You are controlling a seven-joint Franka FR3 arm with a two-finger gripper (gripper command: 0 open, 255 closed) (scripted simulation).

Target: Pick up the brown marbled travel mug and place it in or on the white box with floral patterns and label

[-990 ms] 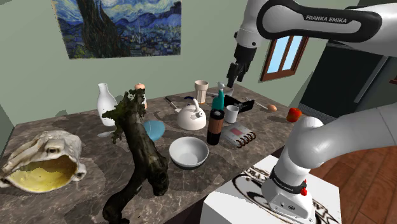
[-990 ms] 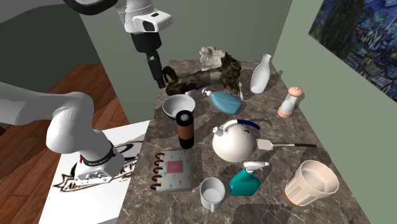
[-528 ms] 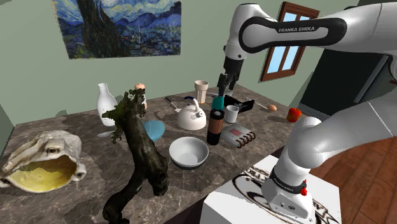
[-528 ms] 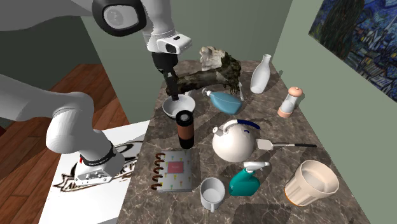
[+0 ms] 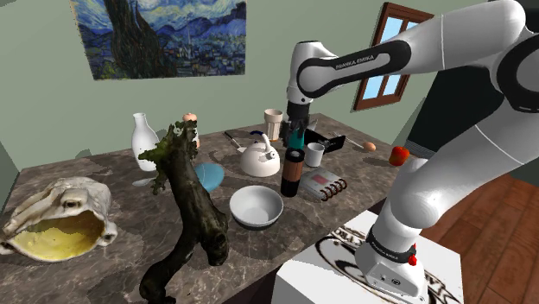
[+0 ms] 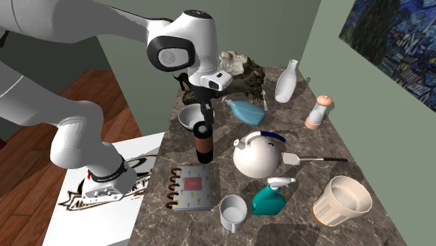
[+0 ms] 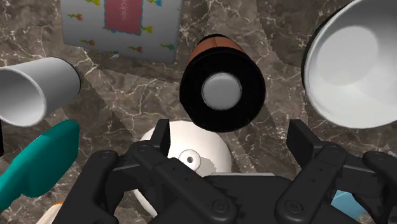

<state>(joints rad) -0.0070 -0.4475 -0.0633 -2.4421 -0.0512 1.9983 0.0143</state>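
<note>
Two fingers (image 7: pixel 161 137) of your pincer (image 7: pixel 230 132) stand wide apart, holding nothing. The brown mug (image 7: pixel 221 86) sits right under it, the white flowery box (image 7: pixel 121 25) just past.

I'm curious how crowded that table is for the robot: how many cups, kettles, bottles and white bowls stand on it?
Cups: 3 (travel mug, white mug, beige cup)
Kettles: 1 (white kettle)
Bottles: 3 (teal spray bottle, blue spray bottle, white bottle)
White bowls: 1 (white bowl)
Total: 8
</note>
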